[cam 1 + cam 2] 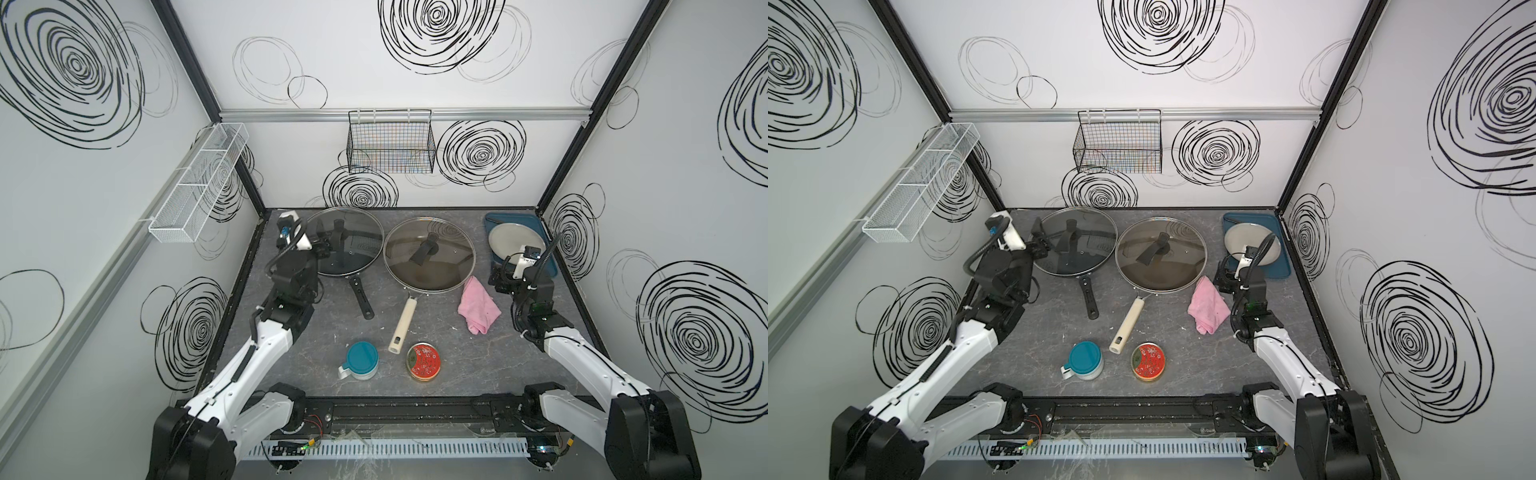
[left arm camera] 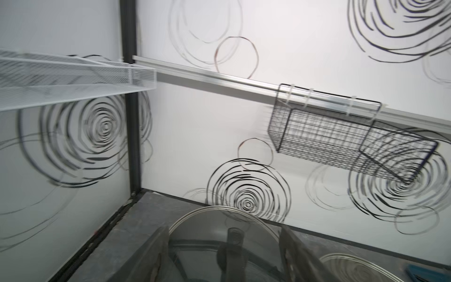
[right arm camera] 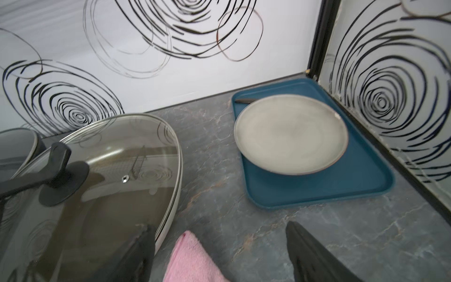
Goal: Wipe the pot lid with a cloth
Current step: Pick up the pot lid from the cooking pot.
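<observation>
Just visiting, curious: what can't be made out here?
- Left wrist view: blurred; fingers of the left gripper run off the edge.
- Right wrist view: the cloth is mostly cut off by the edge; a dark item on the tray hides under the plate.
- Both top views: the right arm covers part of the plate.

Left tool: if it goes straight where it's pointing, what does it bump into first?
Most likely the black handle of the glass lid: it stands straight ahead, in line with the gap between the left tool's open fingers. The picture is blurry, so how close is unclear.
</observation>
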Action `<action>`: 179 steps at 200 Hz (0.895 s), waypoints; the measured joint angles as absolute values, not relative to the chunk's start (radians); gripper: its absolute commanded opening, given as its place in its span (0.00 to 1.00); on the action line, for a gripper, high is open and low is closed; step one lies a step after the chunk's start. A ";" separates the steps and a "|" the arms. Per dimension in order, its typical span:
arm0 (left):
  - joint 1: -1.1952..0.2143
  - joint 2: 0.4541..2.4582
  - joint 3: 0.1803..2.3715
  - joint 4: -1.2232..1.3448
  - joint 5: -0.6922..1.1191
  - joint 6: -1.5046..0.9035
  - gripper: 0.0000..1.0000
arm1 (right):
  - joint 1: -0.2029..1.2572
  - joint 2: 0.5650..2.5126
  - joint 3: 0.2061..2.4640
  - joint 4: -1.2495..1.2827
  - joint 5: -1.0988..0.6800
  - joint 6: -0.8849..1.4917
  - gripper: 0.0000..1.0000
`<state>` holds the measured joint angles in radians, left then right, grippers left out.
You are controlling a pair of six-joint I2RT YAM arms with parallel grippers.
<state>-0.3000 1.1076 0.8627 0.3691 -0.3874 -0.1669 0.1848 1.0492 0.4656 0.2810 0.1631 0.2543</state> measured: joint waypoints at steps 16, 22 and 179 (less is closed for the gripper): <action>-0.339 1.229 1.048 0.222 -0.321 -0.170 0.73 | 0.206 1.039 0.466 0.226 0.141 0.280 0.86; -0.356 1.281 1.118 0.169 -0.303 -0.169 0.73 | 0.212 1.033 0.466 0.210 0.131 0.290 0.86; -0.585 2.351 2.397 -0.686 0.000 -0.126 0.75 | 0.278 0.949 0.406 0.093 -0.027 0.442 0.85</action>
